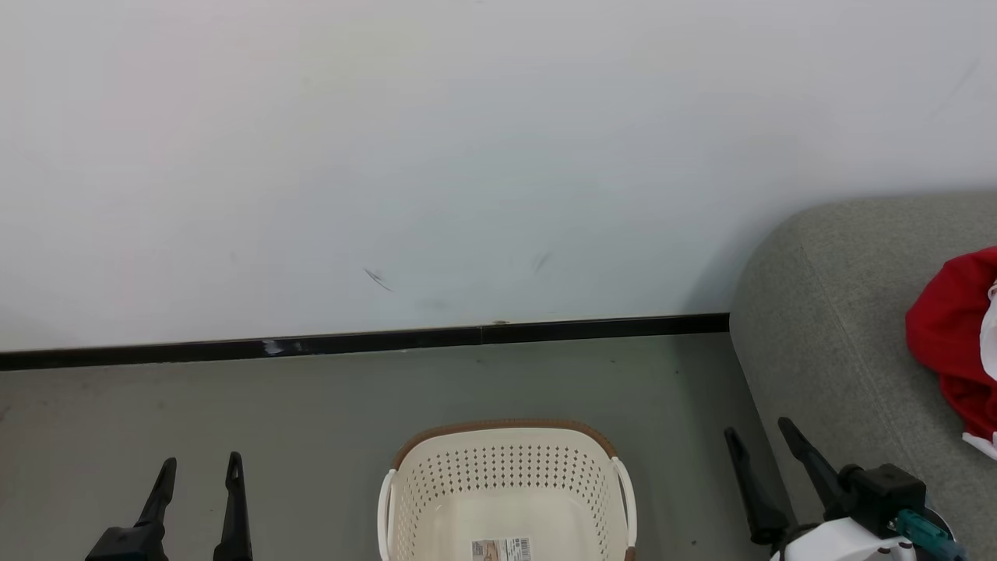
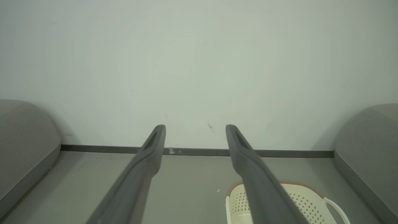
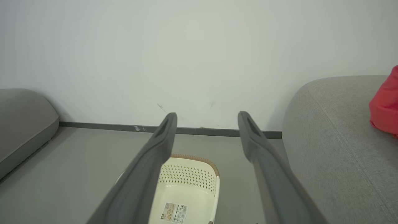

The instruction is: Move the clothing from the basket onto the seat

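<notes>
Against the white wall [image 1: 467,156] your basket [image 1: 506,467] looks emptied, red clothing [image 1: 950,335] lies on the seat [image 1: 826,327], left gripper [image 1: 202,460] and right gripper [image 1: 757,427] gape empty, so only a final check seems due.

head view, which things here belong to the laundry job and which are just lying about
Job:
basket, on the floor
clothing, red, on the seat
seat, grey, at right

Lying about:
skirting, black
scuffs on the wall
</notes>
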